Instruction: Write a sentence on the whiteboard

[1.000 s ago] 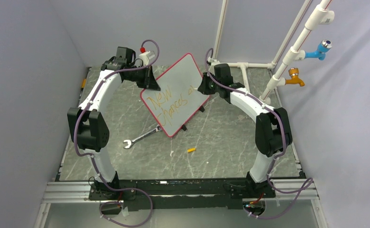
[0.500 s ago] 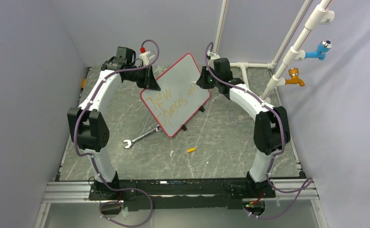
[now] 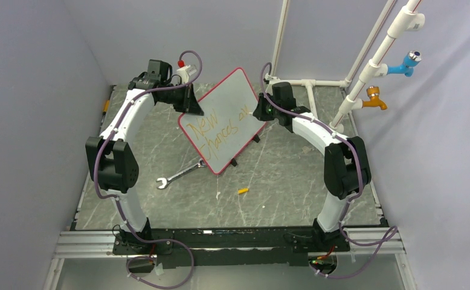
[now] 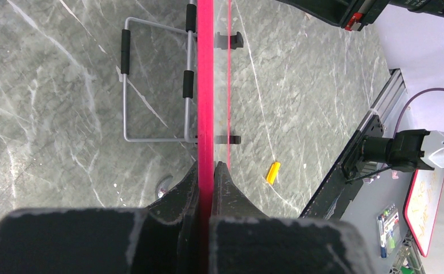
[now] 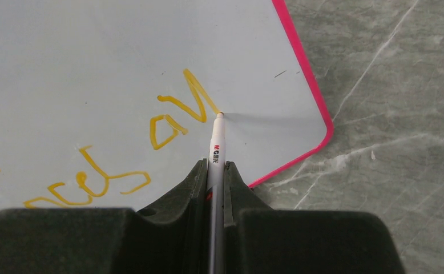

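Note:
The whiteboard [image 3: 223, 121], white with a thin red frame, stands tilted in the middle of the table. My left gripper [image 3: 191, 104] is shut on its red edge [image 4: 205, 85] at the left side. My right gripper [image 3: 260, 112] is shut on a white marker [image 5: 216, 142], whose tip touches the board near its right corner. The sentence [image 3: 215, 125] runs in slanted orange lines; in the right wrist view its newest letters [image 5: 180, 111] end at the marker tip.
A wrench [image 3: 181, 174] lies on the marble table below the board, and an orange marker cap [image 3: 243, 191] lies nearer the front. The board's wire stand [image 4: 154, 85] shows behind it. White pipes with blue and orange taps [image 3: 380, 72] rise at the right.
My right gripper moved the marker over the board's right part and added strokes to the last word. The left arm and the board stayed still.

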Action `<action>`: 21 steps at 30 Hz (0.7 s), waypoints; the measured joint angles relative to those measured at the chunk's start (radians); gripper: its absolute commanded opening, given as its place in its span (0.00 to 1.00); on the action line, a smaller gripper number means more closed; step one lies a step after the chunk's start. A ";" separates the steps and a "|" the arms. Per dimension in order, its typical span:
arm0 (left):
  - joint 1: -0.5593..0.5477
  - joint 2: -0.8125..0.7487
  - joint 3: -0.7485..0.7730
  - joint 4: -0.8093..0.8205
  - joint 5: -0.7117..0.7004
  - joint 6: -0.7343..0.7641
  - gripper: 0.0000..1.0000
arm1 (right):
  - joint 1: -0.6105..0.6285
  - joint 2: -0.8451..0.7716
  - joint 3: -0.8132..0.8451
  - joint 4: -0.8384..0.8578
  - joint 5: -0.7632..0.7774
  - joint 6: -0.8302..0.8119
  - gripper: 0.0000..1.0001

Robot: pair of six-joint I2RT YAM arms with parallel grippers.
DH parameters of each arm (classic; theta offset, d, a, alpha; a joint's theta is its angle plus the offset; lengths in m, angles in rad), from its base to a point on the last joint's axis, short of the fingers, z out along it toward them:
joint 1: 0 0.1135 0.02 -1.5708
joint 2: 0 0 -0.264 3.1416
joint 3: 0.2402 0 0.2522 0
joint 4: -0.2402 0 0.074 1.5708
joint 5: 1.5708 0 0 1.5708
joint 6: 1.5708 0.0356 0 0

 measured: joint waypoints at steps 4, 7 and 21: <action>0.000 0.000 0.000 0.000 0.001 0.000 0.00 | 0.000 0.001 0.012 -0.015 0.004 -0.001 0.00; 0.000 0.000 0.000 0.001 0.003 0.001 0.00 | 0.000 0.014 0.053 -0.048 0.007 -0.002 0.00; 0.000 0.000 -0.002 0.002 0.003 0.001 0.00 | 0.000 0.060 0.188 -0.059 0.009 -0.003 0.00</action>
